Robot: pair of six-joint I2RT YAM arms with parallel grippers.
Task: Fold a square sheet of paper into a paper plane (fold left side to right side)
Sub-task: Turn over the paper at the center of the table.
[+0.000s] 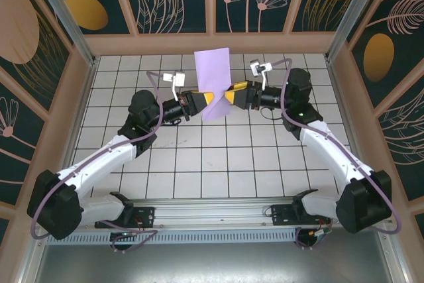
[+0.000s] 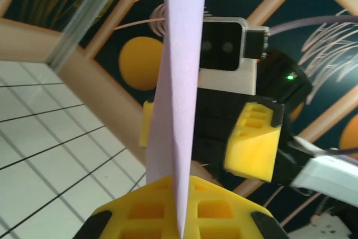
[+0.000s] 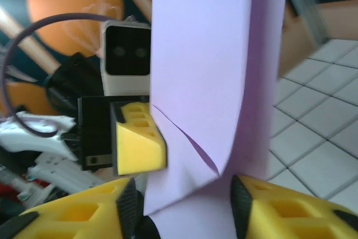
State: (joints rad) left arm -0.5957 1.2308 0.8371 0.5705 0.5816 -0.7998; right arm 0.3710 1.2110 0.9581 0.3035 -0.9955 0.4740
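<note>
From above, the sheet of paper [image 1: 213, 74] stands upright in the air over the tiled table [image 1: 199, 164]. Its lower part sits between the left gripper [image 1: 201, 102] and the right gripper [image 1: 227, 95], which face each other fingertip to fingertip.

In the left wrist view, the left gripper's yellow fingers [image 2: 168, 208] are clamped on the sheet's lower edge. The sheet [image 2: 179, 82] rises edge-on straight ahead of them. Beyond it, the right gripper's two fingers stand apart, one on each side of the paper.

In the right wrist view, the sheet [image 3: 201, 54] hangs in the gap between the right gripper's own spread fingers [image 3: 296, 211]. They seem clear of it, though the near blur leaves that unsure. A small crumple shows low down, near the left gripper's finger [image 3: 137, 146].

This paper looks feather-light, thin and limp, so it creases or tears under any twist and slides easily between smooth pads. It is best pinched low, flat across both layers and close to the fold, where it is stiffest.
</note>
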